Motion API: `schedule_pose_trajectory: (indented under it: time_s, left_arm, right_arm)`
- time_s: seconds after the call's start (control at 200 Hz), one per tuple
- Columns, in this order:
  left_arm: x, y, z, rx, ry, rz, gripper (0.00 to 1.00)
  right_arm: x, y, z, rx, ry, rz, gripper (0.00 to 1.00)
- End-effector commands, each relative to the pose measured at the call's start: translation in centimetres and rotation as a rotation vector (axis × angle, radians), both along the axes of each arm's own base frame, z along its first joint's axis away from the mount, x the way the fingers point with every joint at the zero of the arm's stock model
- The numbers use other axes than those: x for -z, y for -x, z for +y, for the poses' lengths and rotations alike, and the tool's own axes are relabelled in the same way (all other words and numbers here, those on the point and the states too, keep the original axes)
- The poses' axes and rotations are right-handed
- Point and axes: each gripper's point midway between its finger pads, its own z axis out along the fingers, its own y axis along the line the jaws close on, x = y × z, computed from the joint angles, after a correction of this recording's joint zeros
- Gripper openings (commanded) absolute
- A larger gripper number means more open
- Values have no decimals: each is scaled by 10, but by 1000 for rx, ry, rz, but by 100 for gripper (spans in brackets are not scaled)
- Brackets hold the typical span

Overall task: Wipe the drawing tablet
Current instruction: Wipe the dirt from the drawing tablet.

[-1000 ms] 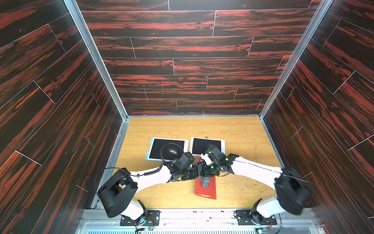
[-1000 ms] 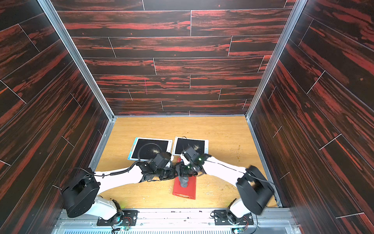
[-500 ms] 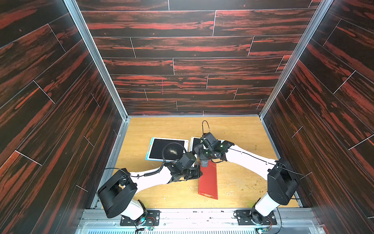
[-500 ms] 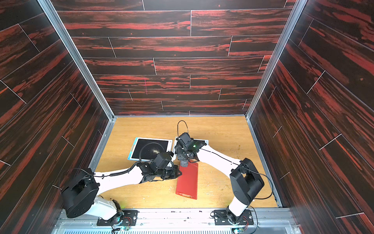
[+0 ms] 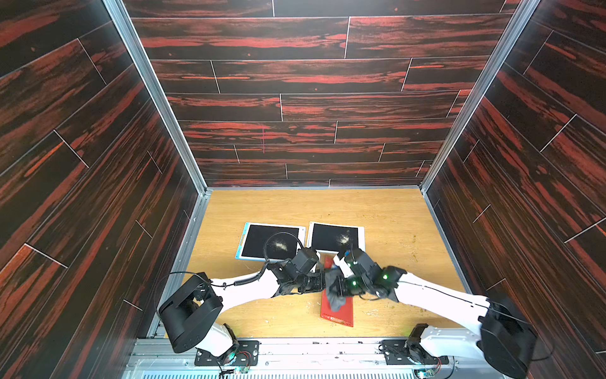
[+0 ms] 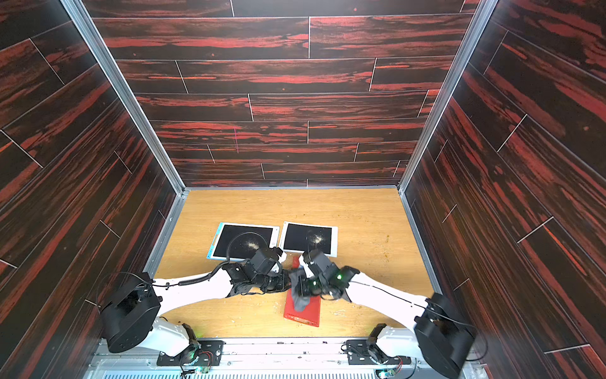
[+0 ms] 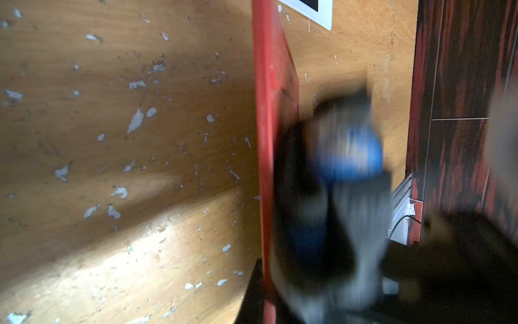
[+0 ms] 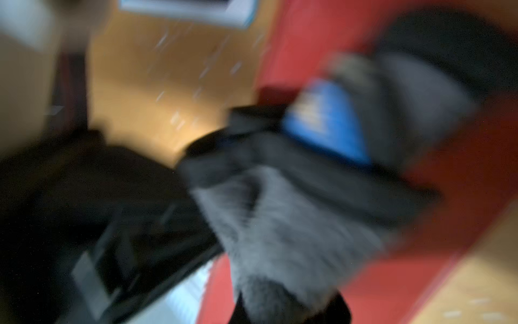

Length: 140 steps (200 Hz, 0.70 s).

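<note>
Tablet in hand: you will find the red drawing tablet (image 5: pixel 344 313) in the lower middle of both top views, its long side running up the frame, held up over the wooden tabletop (image 5: pixel 393 223).
Left pincer: the left pincer (image 5: pixel 322 284) is closed, and from the left wrist view it seems to pinch the slab's left rim (image 7: pixel 265 168).
Right pincer: the right pincer (image 5: pixel 339 284) is clamped on a grey cloth (image 5: pixel 334 298) that drapes over the red face.
Handling: treat the tablet as thin, stiff and light, with a smooth face (likely to skate on the wood if unbraced). Hold it by the rim.
Cloth: it is fuzzy, soft and limp, and it bunches (image 8: pixel 280 238).
Neighbours: a blue-framed tablet (image 5: pixel 259 241) and a white-framed tablet (image 5: pixel 328 236) lie side by side just above. Each has a black screen with a pale powdery patch.
Tabletop finish: the wood grain is flecked with pale chips.
</note>
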Motion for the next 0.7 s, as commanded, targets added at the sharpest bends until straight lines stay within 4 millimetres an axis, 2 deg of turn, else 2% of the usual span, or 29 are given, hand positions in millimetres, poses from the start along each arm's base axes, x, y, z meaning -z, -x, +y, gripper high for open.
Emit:
schedule_pose_trajectory:
  time_s: [0.0,0.095,0.145,0.2,0.301,0.411,0.601,0.696]
  left_arm:
    - [0,-2,-5,32,-20,-32,0]
    - [-2,-3,-5,29,-20,-35,0]
    - [-2,-3,-5,26,-21,-35,0]
    - [-3,-3,-4,26,-20,-35,0]
    - [-4,-2,-4,25,-18,-39,0]
    - [-5,-1,-2,24,-20,-39,0]
    - [-7,0,-1,25,-16,-45,0]
    - [-4,0,0,23,-17,-43,0]
  right_arm:
    - [-32,48,32,-188,-186,129,0]
    - [-41,67,42,-250,-254,187,0]
    - [-43,69,46,-257,-281,203,0]
    - [-42,67,46,-246,-280,192,0]
    - [-22,50,33,-169,-180,159,0]
    - [15,24,-1,-13,-82,201,0]
    - [90,-12,-85,233,167,192,0]
    - [106,-17,-102,268,232,193,0]
